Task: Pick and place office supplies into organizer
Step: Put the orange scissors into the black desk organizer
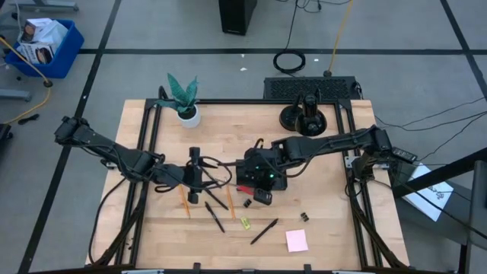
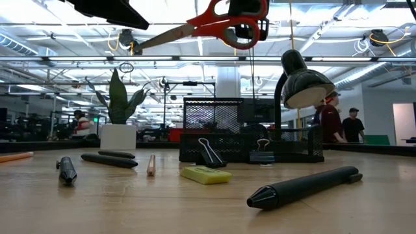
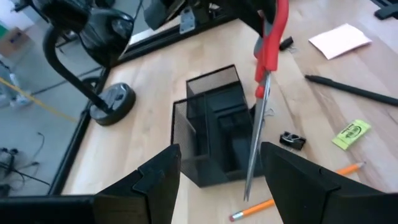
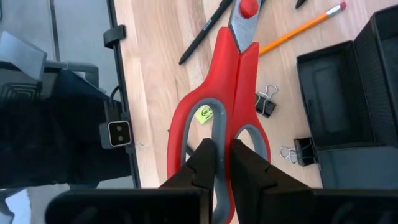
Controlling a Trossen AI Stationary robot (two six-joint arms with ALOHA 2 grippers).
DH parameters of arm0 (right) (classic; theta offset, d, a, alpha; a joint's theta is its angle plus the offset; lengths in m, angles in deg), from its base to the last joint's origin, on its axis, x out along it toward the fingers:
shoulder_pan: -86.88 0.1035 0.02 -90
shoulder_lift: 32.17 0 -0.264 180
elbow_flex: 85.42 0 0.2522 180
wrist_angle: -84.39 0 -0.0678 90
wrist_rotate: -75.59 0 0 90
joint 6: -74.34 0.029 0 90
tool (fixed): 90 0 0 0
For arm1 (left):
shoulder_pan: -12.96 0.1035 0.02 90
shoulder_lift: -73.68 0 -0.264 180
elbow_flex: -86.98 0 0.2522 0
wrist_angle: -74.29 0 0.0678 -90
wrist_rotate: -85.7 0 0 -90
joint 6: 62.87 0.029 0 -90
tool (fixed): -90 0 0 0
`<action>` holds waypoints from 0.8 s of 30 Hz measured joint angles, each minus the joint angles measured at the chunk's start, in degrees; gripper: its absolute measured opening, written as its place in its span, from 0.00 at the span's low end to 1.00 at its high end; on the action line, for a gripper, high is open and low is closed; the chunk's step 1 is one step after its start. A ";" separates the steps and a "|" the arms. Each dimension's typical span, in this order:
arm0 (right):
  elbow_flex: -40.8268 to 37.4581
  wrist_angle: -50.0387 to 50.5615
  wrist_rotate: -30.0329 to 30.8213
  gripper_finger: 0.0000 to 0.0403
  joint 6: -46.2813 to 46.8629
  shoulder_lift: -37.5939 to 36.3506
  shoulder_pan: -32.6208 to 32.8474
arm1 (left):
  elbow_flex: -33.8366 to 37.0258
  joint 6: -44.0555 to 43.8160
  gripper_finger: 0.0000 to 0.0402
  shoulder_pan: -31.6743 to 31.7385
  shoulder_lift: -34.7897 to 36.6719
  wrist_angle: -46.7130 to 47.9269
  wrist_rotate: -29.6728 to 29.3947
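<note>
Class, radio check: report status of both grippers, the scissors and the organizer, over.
Right gripper shut on red-handled scissors, held in the air near the organizer. Left gripper open, empty, facing organizer. Pencils, pens, clips lie loose on the table. Over.

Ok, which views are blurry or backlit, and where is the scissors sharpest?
Low view: bright ceiling lights behind leave the red-handled scissors backlit, and the near black pen soft. Left wrist view: own fingers blurred. Right wrist view: scissors sharpest, in the right gripper.
</note>
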State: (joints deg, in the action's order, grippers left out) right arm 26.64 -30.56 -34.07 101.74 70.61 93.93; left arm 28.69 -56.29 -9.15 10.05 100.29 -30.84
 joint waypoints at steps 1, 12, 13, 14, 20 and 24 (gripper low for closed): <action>0.00 -0.29 0.00 0.05 0.00 0.00 -0.05 | 0.02 -0.46 0.57 0.00 0.00 0.13 0.08; 0.00 -3.03 -0.13 0.05 -0.50 -0.04 -0.33 | 0.01 -1.79 0.57 0.00 -0.16 0.93 1.03; 0.00 -3.03 -0.13 0.05 -0.56 -0.04 -0.33 | 0.01 -2.10 0.57 0.00 -0.37 1.25 1.03; 0.00 -3.03 -0.13 0.05 -0.61 -0.04 -0.33 | 0.01 -2.44 0.57 0.00 -0.48 1.50 1.06; 0.00 -3.35 -0.14 0.05 -0.85 -0.04 -0.33 | 0.01 -3.67 0.57 0.00 -1.49 2.84 1.33; 0.00 -3.62 -0.15 0.05 -0.87 -0.07 -0.33 | -0.07 -4.15 0.57 0.20 -2.37 2.52 1.27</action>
State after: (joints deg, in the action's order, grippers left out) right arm 26.64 -34.18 -34.22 100.87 70.54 93.60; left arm 28.62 -60.43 -8.95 7.67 102.81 -29.58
